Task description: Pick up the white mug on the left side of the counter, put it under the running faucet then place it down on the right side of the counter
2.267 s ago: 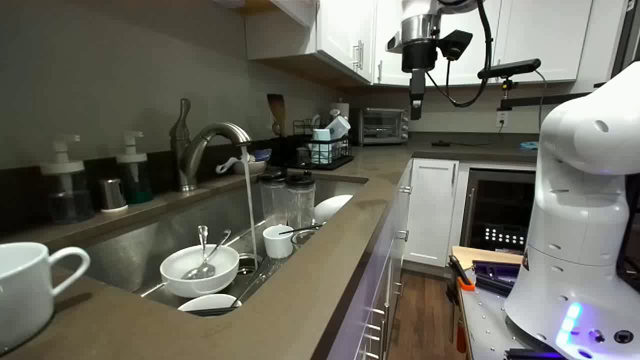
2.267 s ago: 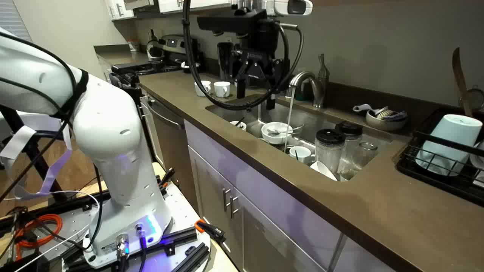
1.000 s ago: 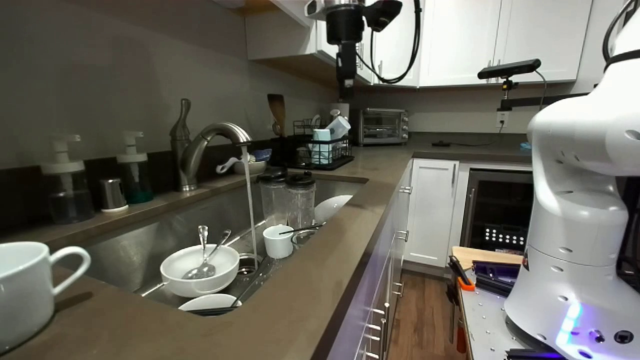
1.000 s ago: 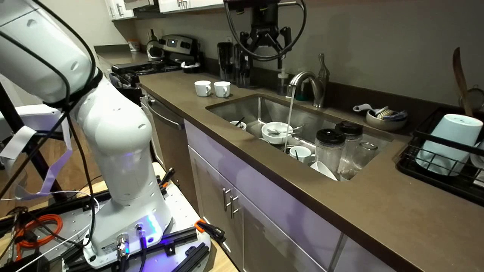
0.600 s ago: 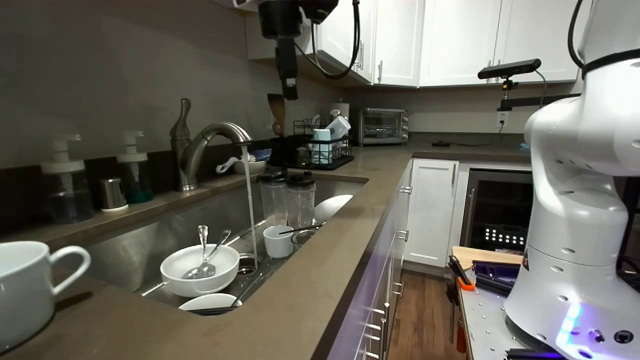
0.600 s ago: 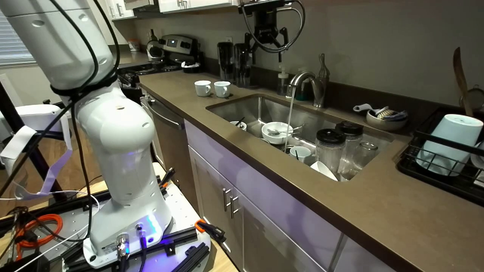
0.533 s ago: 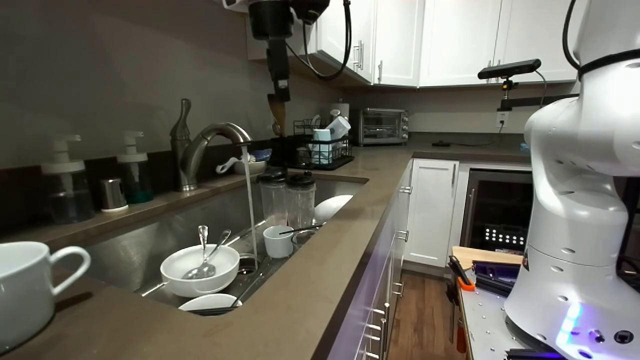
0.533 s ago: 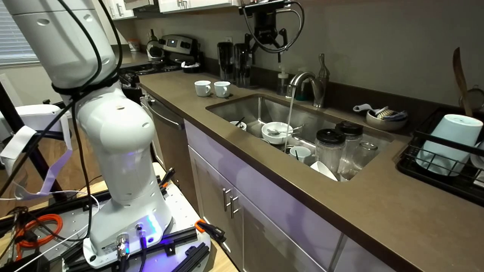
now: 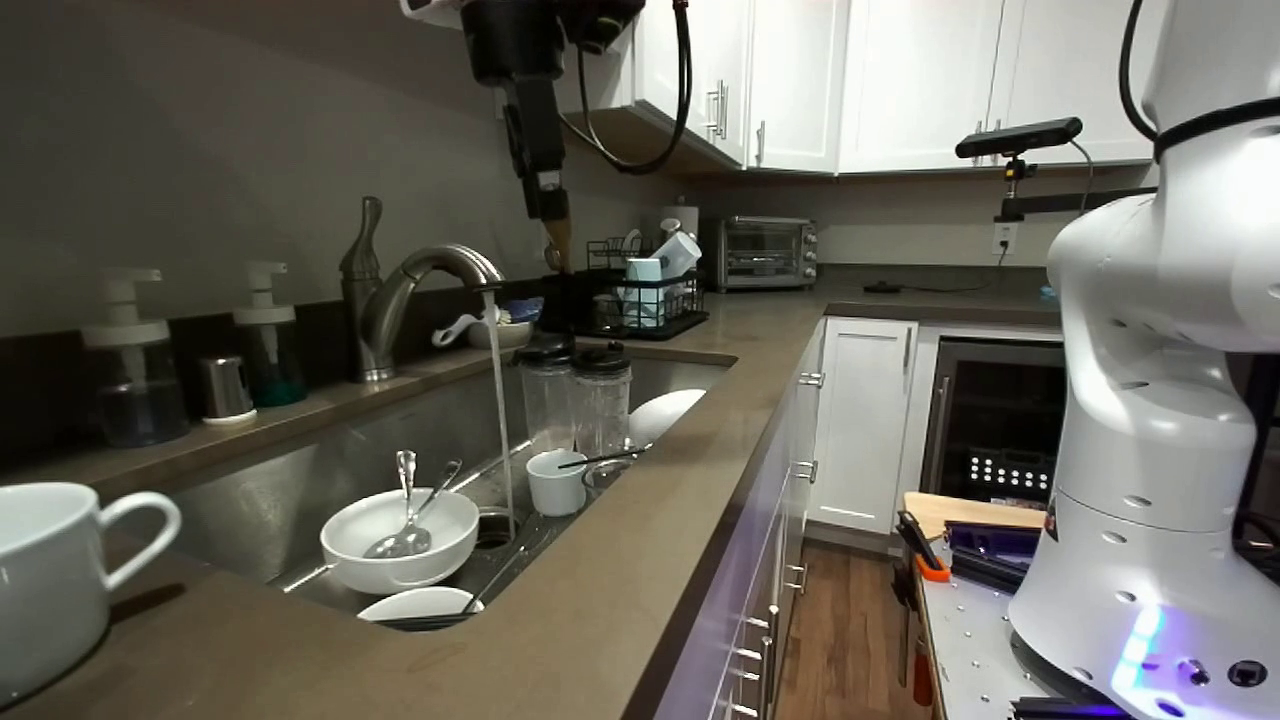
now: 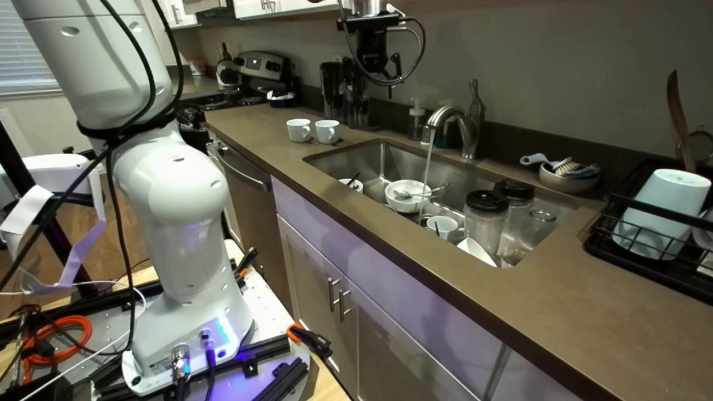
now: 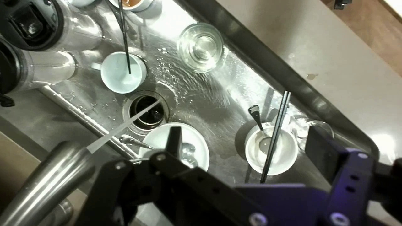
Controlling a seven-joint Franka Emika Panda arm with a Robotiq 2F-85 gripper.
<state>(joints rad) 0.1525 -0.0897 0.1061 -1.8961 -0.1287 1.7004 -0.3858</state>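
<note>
Closest of all, at the lower left of an exterior view, there's the white mug, upright on the counter, sliced by the frame edge, its big loop handle pointing towards the middle! Two white mugs sit side by side on the counter, upper left of centre in an exterior view; which of them this is, I can't tell.

A touch deeper comes the sink, with a white bowl at lower left of centre and metal cutlery leaning in it. Over the sink, up at the top of the frame, hangs the gripper, and what a stretch: the wrist view has its fingers spread wide, tips well apart.

On to the faucet, left of centre, arching out from the wall side, water pouring off its spout towards the drain! Beyond the stream, a small white cup with a dark stick reaching into it, then two clear containers under black lids.

Further back, near the centre, the black dish rack is loaded with pale cups, the toaster oven sits past it, and white cabinets line the top, right of centre.
</note>
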